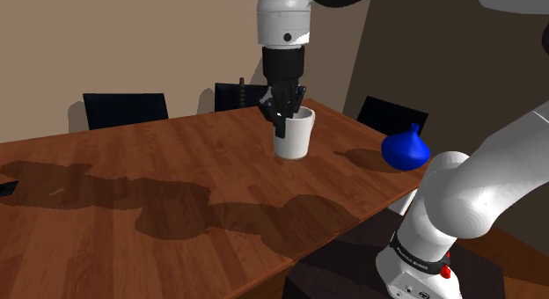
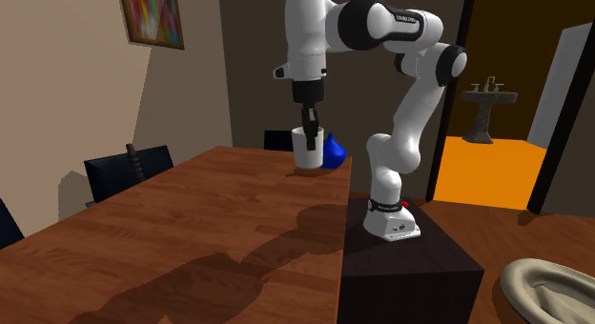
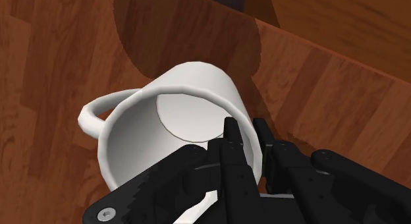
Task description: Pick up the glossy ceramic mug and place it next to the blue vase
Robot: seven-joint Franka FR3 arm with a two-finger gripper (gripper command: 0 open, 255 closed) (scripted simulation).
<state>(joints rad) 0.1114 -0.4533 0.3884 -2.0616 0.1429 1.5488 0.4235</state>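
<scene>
A white mug [image 1: 293,135] is on the brown wooden table [image 1: 132,200], near its far edge in the shoulder view. My gripper [image 1: 283,113] comes down from above and is shut on the mug's rim, one finger inside and one outside. In the wrist view the mug [image 3: 164,117] shows its hollow inside and its handle, which points away from the fingers [image 3: 230,140]. I cannot tell whether its base touches the wood. The blue vase [image 1: 405,149] stands on the table to the shoulder view's right of the mug. In the second exterior view the vase [image 2: 335,153] sits just behind the mug [image 2: 307,151].
Dark chairs [image 1: 125,108] [image 1: 393,118] line the table's far side. A small black object [image 1: 7,190] lies at the table's left edge in the shoulder view. The arm's dark stand [image 2: 405,265] adjoins the table. An open doorway with an orange floor [image 2: 486,170] lies behind.
</scene>
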